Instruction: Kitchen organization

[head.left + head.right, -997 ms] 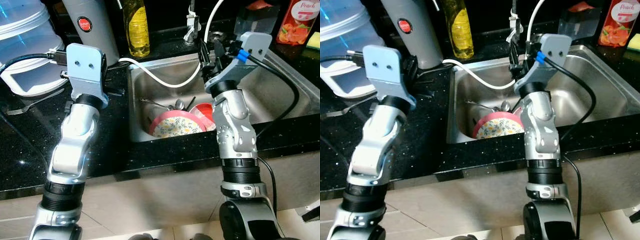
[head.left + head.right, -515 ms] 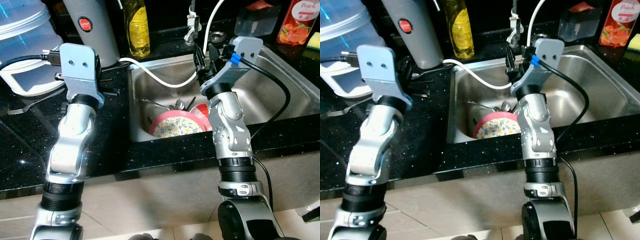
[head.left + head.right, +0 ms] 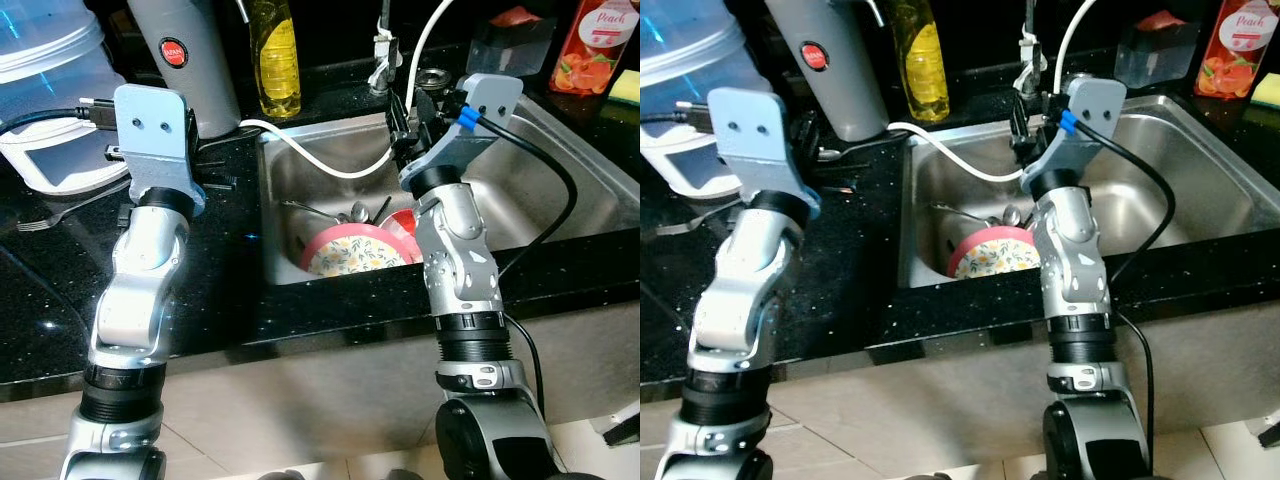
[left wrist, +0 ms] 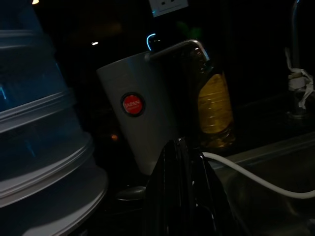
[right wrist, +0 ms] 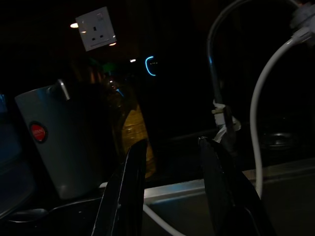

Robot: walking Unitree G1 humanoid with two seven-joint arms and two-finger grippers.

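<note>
A plate, pink-rimmed with a floral face, leans in your sink among what looks like cutlery. Your right gripper hangs above the sink, fingers parted and empty; your left gripper hovers over the counter, fingers closed.

Both arms slightly farther left.

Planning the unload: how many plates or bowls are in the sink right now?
2. A pink-rimmed floral plate leans at the sink's front, and a red dish sits just behind it, beside the right arm. More may be hidden underneath.
</note>
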